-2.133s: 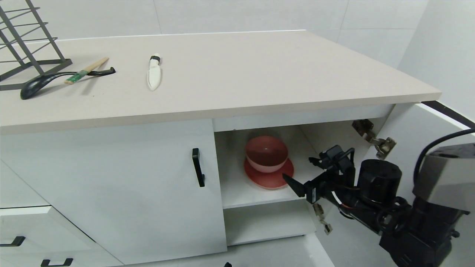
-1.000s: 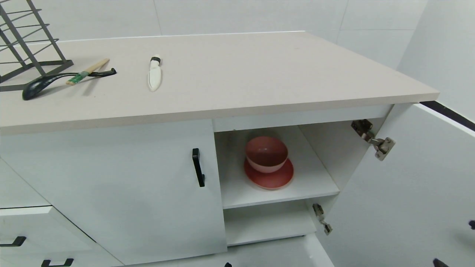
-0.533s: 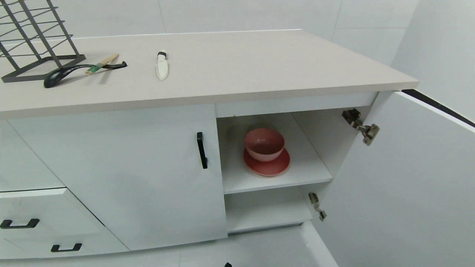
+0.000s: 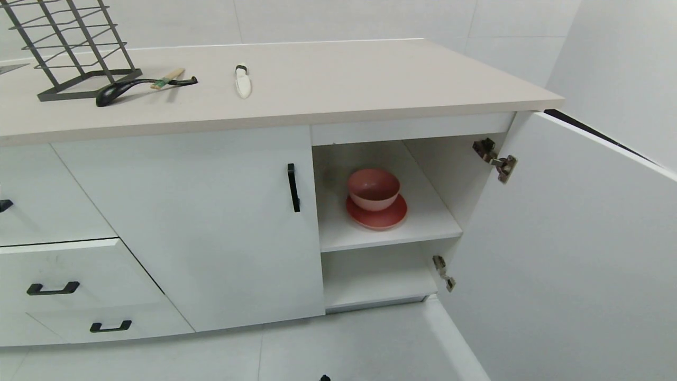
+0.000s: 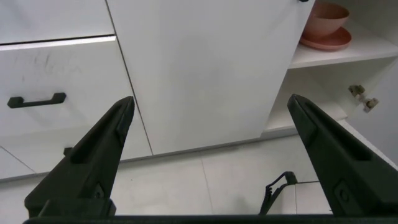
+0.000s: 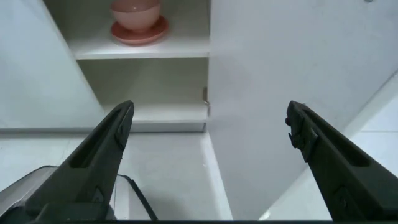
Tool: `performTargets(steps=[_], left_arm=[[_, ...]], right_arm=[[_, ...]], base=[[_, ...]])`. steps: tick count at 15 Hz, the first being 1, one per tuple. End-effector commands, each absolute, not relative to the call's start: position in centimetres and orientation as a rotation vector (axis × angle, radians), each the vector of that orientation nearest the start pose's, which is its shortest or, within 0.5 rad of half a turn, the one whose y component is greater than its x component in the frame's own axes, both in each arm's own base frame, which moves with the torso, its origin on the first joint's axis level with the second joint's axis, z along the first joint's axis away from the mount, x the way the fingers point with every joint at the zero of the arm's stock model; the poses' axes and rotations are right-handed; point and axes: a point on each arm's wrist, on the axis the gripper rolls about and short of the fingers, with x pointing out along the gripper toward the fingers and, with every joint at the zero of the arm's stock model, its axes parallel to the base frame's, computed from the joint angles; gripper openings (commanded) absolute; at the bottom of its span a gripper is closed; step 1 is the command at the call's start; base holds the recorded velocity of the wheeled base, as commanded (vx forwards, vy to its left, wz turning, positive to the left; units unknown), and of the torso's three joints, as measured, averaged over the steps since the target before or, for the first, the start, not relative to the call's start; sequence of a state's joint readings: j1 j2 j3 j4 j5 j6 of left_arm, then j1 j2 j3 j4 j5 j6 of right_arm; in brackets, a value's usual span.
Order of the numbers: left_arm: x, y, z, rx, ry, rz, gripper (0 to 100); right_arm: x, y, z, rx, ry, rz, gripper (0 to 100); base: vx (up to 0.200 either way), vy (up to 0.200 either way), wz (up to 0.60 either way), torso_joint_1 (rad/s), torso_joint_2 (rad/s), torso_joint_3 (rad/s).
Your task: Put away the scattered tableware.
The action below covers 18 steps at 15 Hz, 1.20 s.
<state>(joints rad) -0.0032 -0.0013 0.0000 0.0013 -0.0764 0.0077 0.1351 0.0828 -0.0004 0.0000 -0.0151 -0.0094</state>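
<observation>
Left wrist view: left gripper (image 5: 210, 99) jaws wide apart, empty, touching nothing; right gripper (image 6: 210, 106) is the same in the right wrist view. Head view, centre: one pale pink bowl (image 4: 373, 189) sits upright on one red plate (image 4: 376, 218) on the upper shelf (image 4: 428, 225) beside the open door (image 4: 571, 254). Upper left on the surface (image 4: 370, 69): one black spoon (image 4: 113, 91), one wooden-handled stick (image 4: 168, 77) across its handle, one white utensil (image 4: 243, 82) with a black band, one wire rack (image 4: 69, 47).
</observation>
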Motion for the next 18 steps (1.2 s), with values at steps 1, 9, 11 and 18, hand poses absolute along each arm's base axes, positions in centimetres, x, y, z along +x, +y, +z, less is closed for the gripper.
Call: performTargets(steps=[1, 9, 11, 18], left_arm=[[-2.3, -0.2, 7.5, 0.008, 0.001, -0.08, 100], [-2.3, -0.1, 7.5, 0.008, 0.001, -0.058, 100], [-2.3, -0.1, 7.5, 0.008, 0.001, -0.054, 100], [-2.3, -0.1, 7.5, 0.008, 0.003, -0.054, 100]], right_arm=[[-1.2, 0.0, 7.8, -0.014, 0.144, -0.001, 100], [-2.3, 0.0, 7.5, -0.011, 0.0, 0.014, 100], [-2.3, 0.0, 7.5, -0.009, 0.0, 0.014, 100], [-2.3, 0.0, 7.5, -0.009, 0.0, 0.014, 100]], base=[[0.0, 0.0, 0.0, 0.0, 0.0, 0.0], [-0.175, -0.025, 0.0, 0.005, 0.0, 0.001], [-0.1, -0.2, 0.0, 0.002, 0.0, 0.007], [-0.029, -0.171, 0.0, 0.004, 0.0, 0.001]])
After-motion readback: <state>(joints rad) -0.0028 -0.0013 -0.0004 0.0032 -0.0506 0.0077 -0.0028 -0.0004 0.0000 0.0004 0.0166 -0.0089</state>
